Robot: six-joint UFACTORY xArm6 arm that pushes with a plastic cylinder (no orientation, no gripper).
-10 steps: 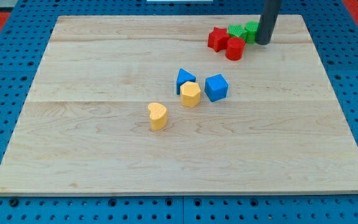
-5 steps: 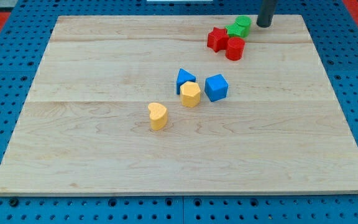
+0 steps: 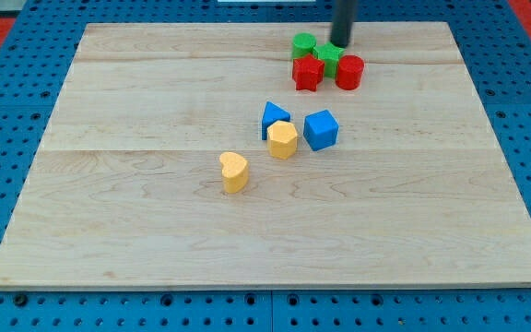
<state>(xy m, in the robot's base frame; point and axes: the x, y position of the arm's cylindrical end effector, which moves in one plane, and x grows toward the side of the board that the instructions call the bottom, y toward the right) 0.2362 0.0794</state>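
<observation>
Rod enters from the view's top; no pincer on this arm, so no open or closed state to tell. My tip sits at the top edge of the green block, touching or nearly so.

Taking that green block as landmark:
- green cylinder: just to its left, close beside.
- red star: just below-left, touching.
- red cylinder: just below-right, touching.
- blue cube: well below.
- blue triangular block: below and left, with a yellow block against its lower side.
- yellow heart: farther down-left, standing apart.

All of it rests on the wooden bench, itself on a blue pegboard.
</observation>
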